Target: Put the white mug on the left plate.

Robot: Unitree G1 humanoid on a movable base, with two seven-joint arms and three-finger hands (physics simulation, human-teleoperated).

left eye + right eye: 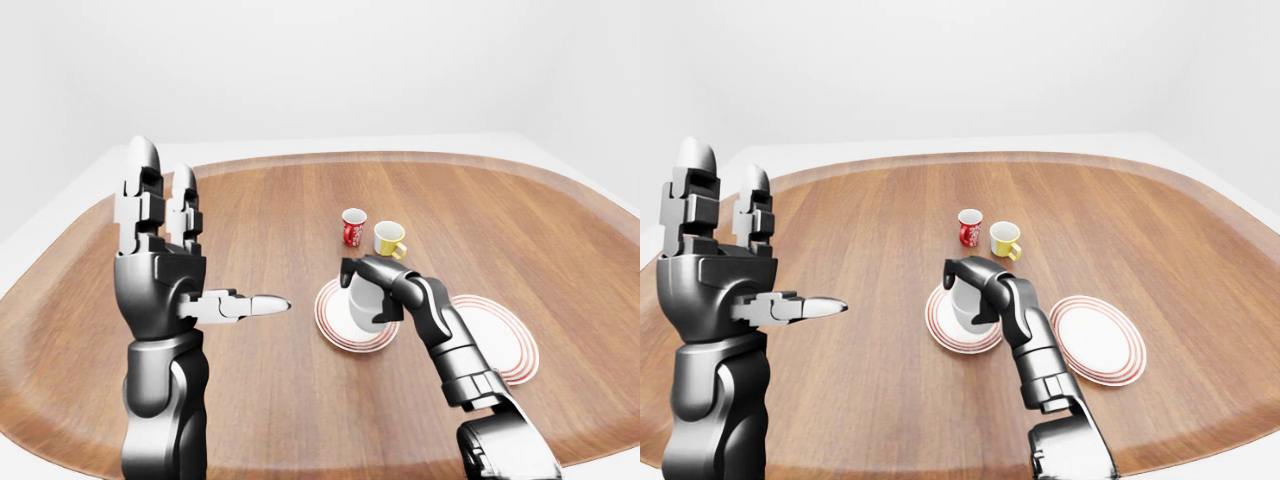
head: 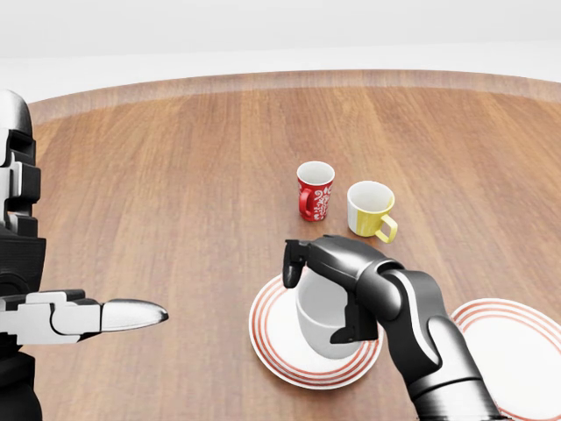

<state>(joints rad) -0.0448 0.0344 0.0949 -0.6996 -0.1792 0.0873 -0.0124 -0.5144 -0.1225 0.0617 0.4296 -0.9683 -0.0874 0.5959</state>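
Note:
My right hand (image 2: pixel 329 294) is shut on the white mug (image 2: pixel 322 320), holding it just over the middle of the left plate (image 2: pixel 272 338), a white plate with red rings. The fingers wrap the mug's rim and side. Whether the mug's base touches the plate cannot be told. My left hand (image 2: pixel 105 316) is raised at the left of the head view, fingers spread and open, holding nothing, well away from the plates.
A second red-ringed plate (image 2: pixel 513 351) lies at the lower right. A red patterned mug (image 2: pixel 314 191) and a white-and-yellow mug (image 2: pixel 371 210) stand above the left plate on the round wooden table (image 2: pixel 175 175).

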